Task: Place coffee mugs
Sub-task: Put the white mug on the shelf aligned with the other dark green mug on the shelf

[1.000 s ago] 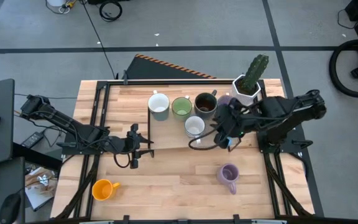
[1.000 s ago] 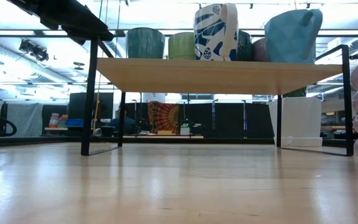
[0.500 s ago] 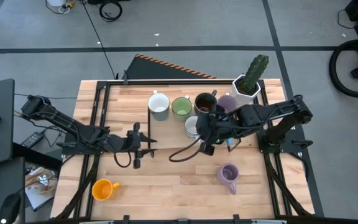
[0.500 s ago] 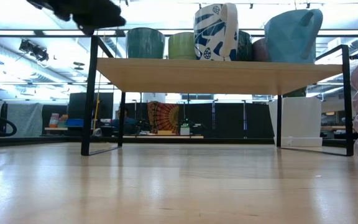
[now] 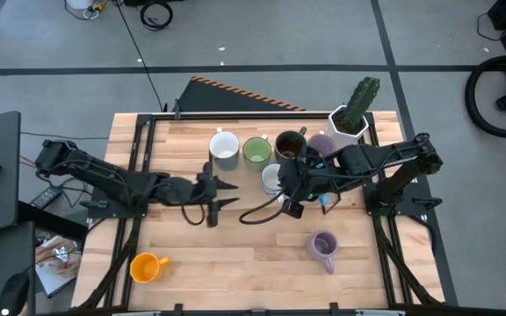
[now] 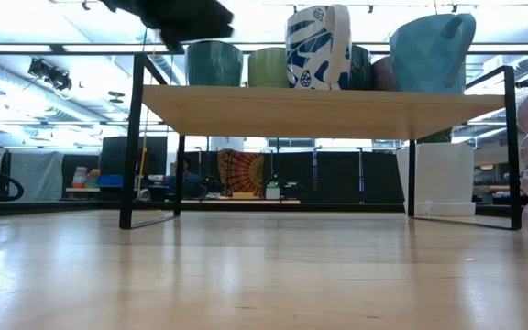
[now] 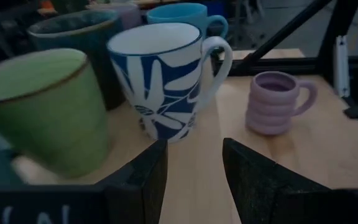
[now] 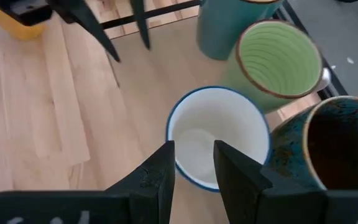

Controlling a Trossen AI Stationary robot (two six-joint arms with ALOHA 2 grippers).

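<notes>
Now, eight mugs in sight. Left gripper [image 5: 227, 193], fingers parted and empty, faces the white-and-blue mug [image 7: 166, 78], with one green mug [image 7: 39, 106] beside it. Right gripper [image 8: 193, 163], part-open and empty, hovers over that same mug; one lavender mug [image 5: 323, 247] and one orange mug [image 5: 147, 266] sit well apart.

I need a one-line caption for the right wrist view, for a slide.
Right gripper hovers with fingers apart above the white mug, beside the green mug and dark mug.
</notes>
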